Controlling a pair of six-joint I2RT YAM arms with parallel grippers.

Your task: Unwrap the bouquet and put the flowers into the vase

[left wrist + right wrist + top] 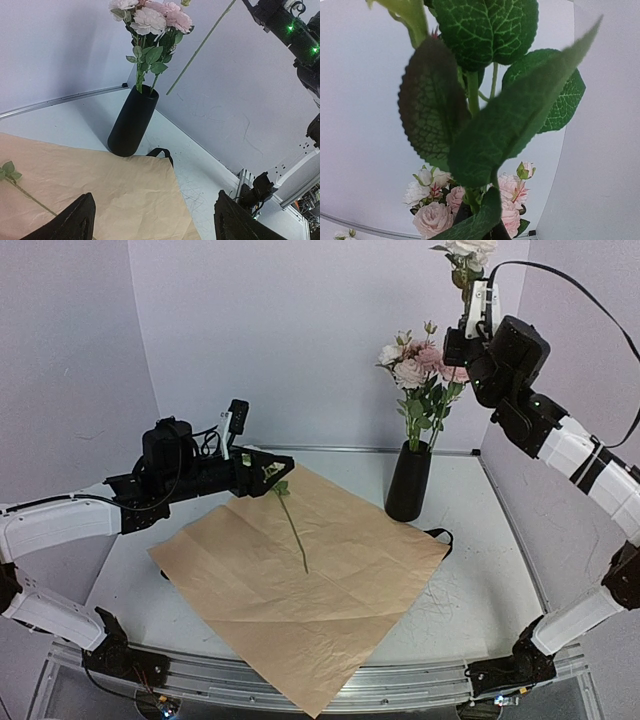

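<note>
Right gripper (472, 302) clamped on a flower stem (463, 278), raised above the vase (409, 480). Left gripper (270, 468) jaws apart over the paper (300, 580).

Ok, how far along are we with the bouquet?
Done: the paper lies opened flat on the table, and several blooms stand in the vase. In hand: the right gripper, shut on one flower, holds it raised above those blooms. Left: one stem lies on the paper by the left gripper, fingers open, not yet picked up.
</note>
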